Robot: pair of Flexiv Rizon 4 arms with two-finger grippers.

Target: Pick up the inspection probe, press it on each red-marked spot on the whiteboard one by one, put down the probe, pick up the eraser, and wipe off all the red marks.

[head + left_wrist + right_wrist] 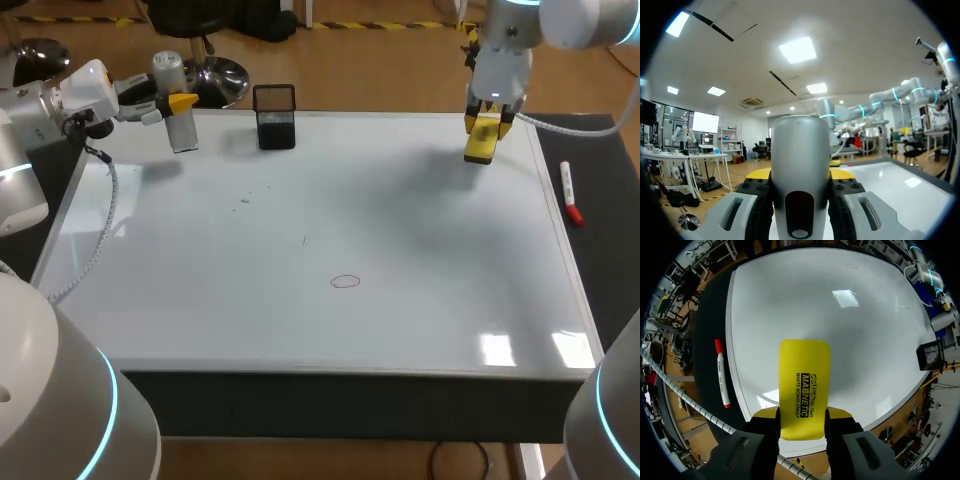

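- Currently, in the head view, your left gripper (173, 101) is clamped on the probe (184, 130), held upright at the whiteboard's (420, 330) far left corner, near the black cup (274, 118). Your right gripper (484, 126) grips the eraser (481, 145) over the far right corner. One red mark (345, 282) sits mid-board, well apart from both.
- In the left wrist view, both fingers press the probe (800, 150) from two sides, which keeps it steady for pressing.
- In the right wrist view, the fingers pinch the eraser (804, 380) at its near end. This leaves its length free for wiping, a step you should judge as not yet done.
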